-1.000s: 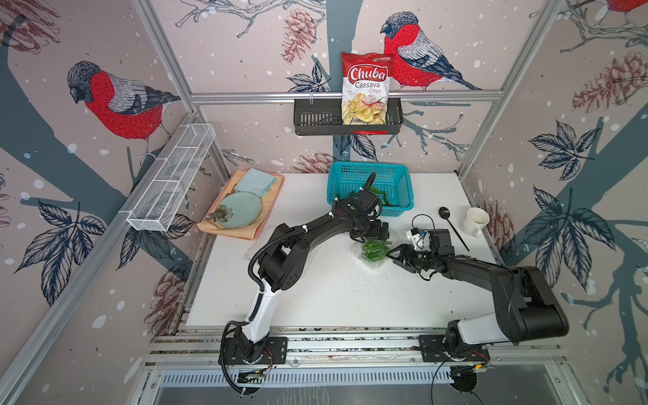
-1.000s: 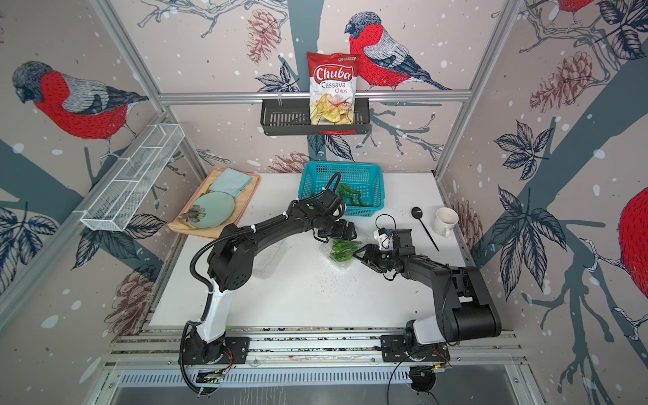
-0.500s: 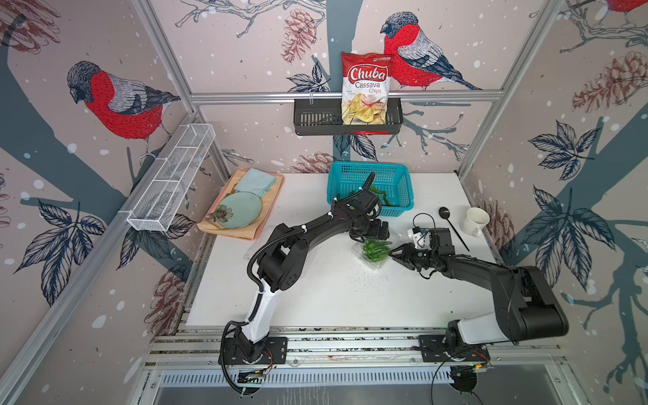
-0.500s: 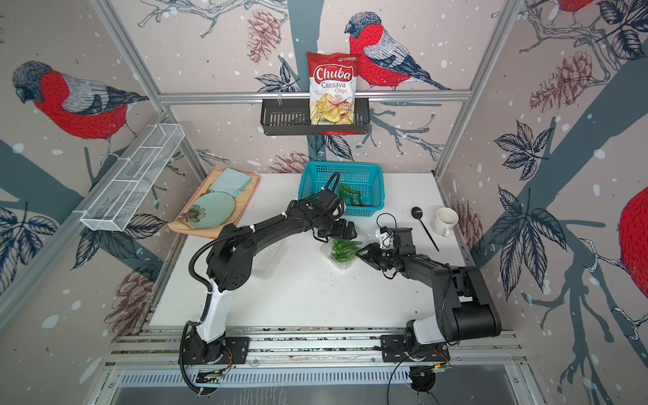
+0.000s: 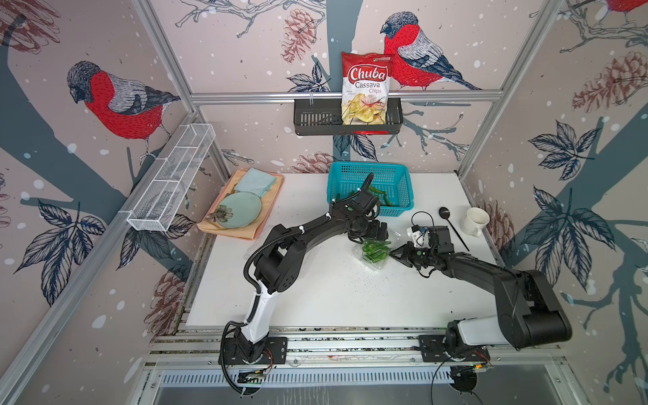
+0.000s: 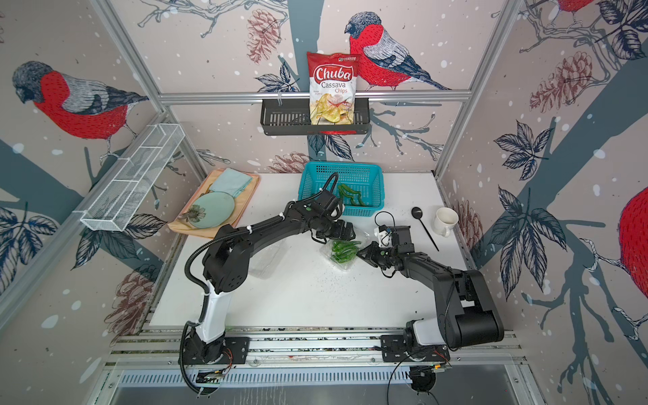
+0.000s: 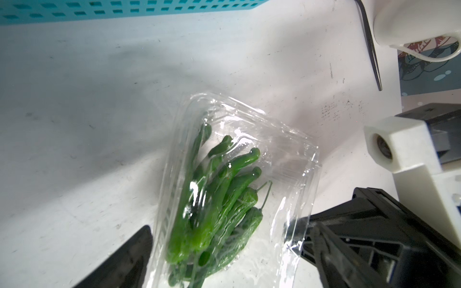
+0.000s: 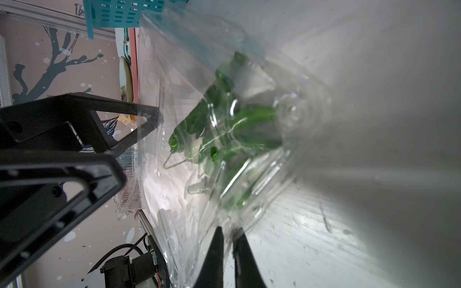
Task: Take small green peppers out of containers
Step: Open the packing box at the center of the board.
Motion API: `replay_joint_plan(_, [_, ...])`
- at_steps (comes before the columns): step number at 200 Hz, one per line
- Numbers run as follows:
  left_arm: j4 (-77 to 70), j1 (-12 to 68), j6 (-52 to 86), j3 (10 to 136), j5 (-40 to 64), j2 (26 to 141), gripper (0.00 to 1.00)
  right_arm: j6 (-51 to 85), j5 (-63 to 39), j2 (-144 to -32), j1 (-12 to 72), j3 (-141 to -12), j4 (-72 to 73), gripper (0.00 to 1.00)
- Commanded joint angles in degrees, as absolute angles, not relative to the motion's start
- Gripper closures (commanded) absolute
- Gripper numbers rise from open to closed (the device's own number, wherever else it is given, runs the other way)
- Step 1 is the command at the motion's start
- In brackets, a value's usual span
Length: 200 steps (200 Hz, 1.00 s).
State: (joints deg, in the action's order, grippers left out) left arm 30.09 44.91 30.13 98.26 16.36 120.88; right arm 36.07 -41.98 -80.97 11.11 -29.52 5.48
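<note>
In both top views the left fingers (image 5: 378, 232) (image 6: 345, 231) hang spread wide over the far end of a clear clamshell container (image 5: 373, 263) (image 6: 342, 263) lying on the white desk (image 5: 333, 298). The right fingers (image 5: 399, 252) (image 6: 367, 253) come in low from the opposite side, their tips drawn together at its edge. The small green peppers (image 5: 375, 248) (image 6: 343, 248) sit bunched inside it, between the two sets of fingers. Beyond the left fingers stands a turquoise basket (image 5: 389, 177) (image 6: 364, 175) with more peppers (image 5: 380, 194) (image 6: 350, 196) in it. A second clear container (image 6: 268, 259) lies well apart from both sets of fingers, beside the left arm's elbow. A white mug (image 5: 475, 221) and a black spoon (image 5: 444, 212) rest behind the right fingers. In the left wrist view one of the left fingers (image 7: 129, 256) shows just beside the clamshell container (image 7: 282, 154), which fills the wide gap with the peppers (image 7: 224, 194) packed lengthwise under its lid. The right fingers (image 7: 369, 209) meet the plastic on the opposite side. In the right wrist view the right fingers (image 8: 217, 249) stand narrow, nearly touching, with the thin clear rim of the container (image 8: 294, 112) caught between their tips. The peppers (image 8: 249, 117) lie just past those tips, blurred by the plastic. The left fingers (image 8: 107, 117) reach the container's far side, spread apart.
</note>
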Motion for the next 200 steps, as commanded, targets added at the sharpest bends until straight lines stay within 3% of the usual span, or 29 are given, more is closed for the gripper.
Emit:
replay_joint_plan(1, [28.26,44.69,31.43,96.63,18.03,119.33,0.04,36.39,-40.53,-81.20,11.51,-30.06,2.98,0.96])
replay_joint_plan(73, [36.87,44.83,24.17,97.19,-1.99,112.29,0.03,35.85,-38.92,-80.11,12.03,-31.68,-1.54,1.00])
replay_joint_plan(123, [37.69,49.33,18.79,93.22,-3.97,106.73,0.03,36.71,-38.62,-80.06,12.59,-34.13,-3.73,1.00])
replay_joint_plan(200, [36.77,56.34,15.67,90.27,-5.36,109.48,0.06,38.58,-40.07,-80.52,13.09,-36.02,-4.45,1.00])
